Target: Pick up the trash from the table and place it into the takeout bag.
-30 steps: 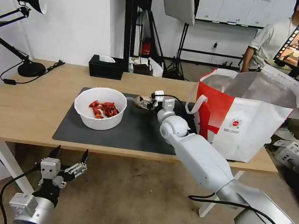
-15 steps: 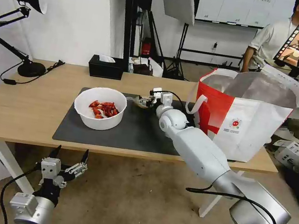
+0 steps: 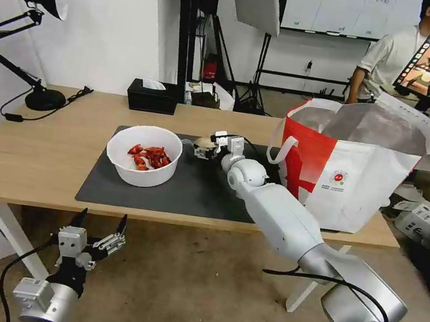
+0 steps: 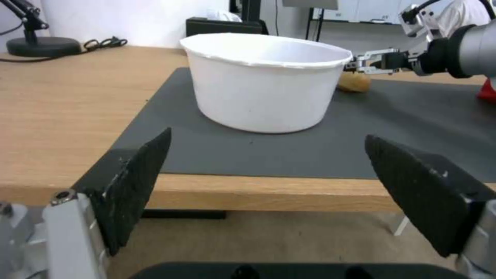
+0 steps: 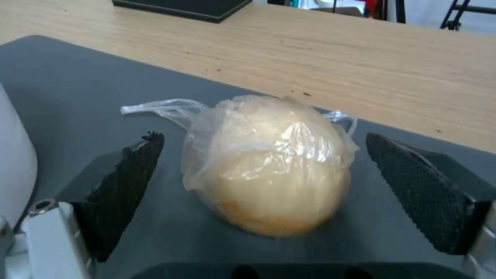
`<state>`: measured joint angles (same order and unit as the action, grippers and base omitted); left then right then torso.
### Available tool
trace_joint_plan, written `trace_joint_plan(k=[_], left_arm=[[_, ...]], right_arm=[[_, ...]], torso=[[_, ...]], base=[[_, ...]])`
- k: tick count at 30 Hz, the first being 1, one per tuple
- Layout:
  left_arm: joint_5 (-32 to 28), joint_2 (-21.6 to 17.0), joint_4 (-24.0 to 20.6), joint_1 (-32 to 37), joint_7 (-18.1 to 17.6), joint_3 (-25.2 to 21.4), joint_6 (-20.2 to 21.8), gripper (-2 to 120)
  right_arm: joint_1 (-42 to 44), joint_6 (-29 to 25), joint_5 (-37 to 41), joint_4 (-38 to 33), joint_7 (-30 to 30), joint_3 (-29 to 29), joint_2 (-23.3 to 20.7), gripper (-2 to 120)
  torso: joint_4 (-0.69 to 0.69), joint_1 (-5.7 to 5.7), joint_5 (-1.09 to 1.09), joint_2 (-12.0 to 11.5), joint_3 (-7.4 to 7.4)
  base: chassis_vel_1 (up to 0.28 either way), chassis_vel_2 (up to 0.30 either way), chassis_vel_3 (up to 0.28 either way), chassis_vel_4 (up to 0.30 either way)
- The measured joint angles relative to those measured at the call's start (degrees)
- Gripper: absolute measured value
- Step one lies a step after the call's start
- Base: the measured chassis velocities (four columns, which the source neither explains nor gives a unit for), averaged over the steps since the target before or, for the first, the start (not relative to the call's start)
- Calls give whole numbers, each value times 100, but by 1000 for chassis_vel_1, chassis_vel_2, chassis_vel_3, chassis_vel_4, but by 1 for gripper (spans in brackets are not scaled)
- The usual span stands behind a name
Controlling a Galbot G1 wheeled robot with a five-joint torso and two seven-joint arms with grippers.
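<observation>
The light-wood worktop (image 3: 35, 153) stands in a room with a white wall, and a dark grey mat (image 3: 188, 192) lies on its middle part. The right pincer (image 3: 202, 148) reaches low over the far part of this mat, and its two black fingers (image 5: 129, 186) are apart. Between them lies the beige plastic-wrapped lump (image 5: 269, 166), resting on the mat; in the right wrist view a gap shows on each side of it, so the fingers do not touch it. A loose tail of clear plastic goes out from the lump, away from the pincer, over the mat. Just beside the right pincer, on its left side, stands the white round bowl (image 3: 143, 154) with red shellfish scraps (image 3: 150, 156) inside; it is near the lump but apart from it. On the other side, behind the right arm's elbow, the red-and-white takeout bag (image 3: 351, 167) stands upright on the end of the worktop with its silver-lined mouth wide. The left pincer (image 3: 101, 219) is held in front of the near edge of the worktop, over the floor, and its fingers (image 4: 139, 182) are wide apart and hold nothing; straight ahead of it the bowl stands on the mat. Farther beyond the bowl, a black tissue box (image 3: 152, 97) sits at the back edge, and a black desk lamp (image 3: 37, 43) stands far to the left of both pincers.
</observation>
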<state>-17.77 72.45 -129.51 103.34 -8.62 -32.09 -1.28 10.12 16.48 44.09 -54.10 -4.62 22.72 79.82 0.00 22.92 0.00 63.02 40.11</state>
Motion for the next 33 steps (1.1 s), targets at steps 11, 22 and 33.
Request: trace_joint_plan(k=[11,22,33], left_arm=[[-22,-34,-68,7,-2,-26,6,100],[-29,-11,-141,56,-2,-41,8,100],[-19,-8,-200,99,-3,-61,8,100]], right_arm=[[-95,-29,-103,426,112,-25,201,100],[-83,-22,-176,576,59,-118,277,77],[118,42,-123,248,-74,-172,118,38]], torso=[[0,0,0,0,0],[0,0,0,0,0],[0,0,0,0,0]], base=[[0,0,0,0],[0,0,0,0],[0,0,0,0]])
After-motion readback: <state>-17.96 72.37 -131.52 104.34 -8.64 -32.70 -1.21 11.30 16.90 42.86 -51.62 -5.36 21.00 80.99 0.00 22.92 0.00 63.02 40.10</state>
